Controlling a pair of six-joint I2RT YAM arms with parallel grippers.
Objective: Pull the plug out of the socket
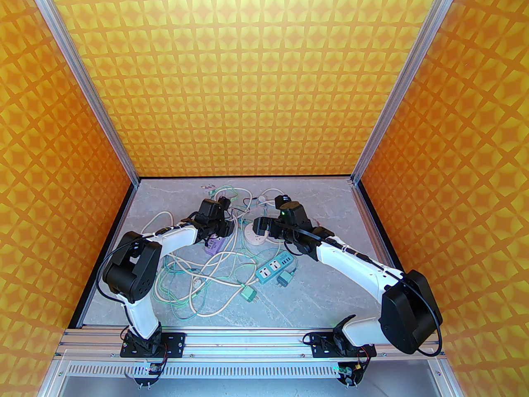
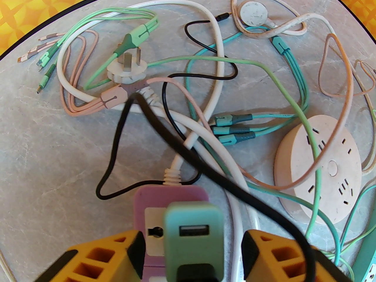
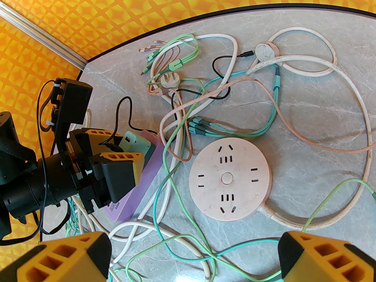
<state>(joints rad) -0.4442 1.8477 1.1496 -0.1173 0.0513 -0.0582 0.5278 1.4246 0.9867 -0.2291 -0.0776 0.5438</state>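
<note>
Plug (image 2: 192,216), probably light, rigid and tightly seated in the purple socket (image 2: 147,198), wants its flat sides pinched by the wide-open, straddling left claw (image 2: 194,241).

Matt plastic plug (image 2: 192,216) & socket (image 2: 147,198); smooth tabletop (image 2: 58,145)

Tally as I count it from both my wrists and overhead.

Socket units: 3
- purple rectangular plastic socket block (image 2: 141,204)
- round pale-pink socket hub (image 3: 229,181)
- teal rectangular power strip (image 1: 269,269)

Boxy plug adapters: 3
- mint-green adapter (image 2: 192,231)
- green adapter (image 1: 248,294)
- grey-blue adapter (image 1: 283,279)

White three-pin plug (image 2: 126,69): 1

Fan-out charging leads: 3
- green lead (image 2: 138,35)
- pink lead (image 2: 113,97)
- teal lead (image 2: 282,47)

Thin black cable (image 2: 114,145): 1

White round puck (image 2: 254,12): 1
</note>
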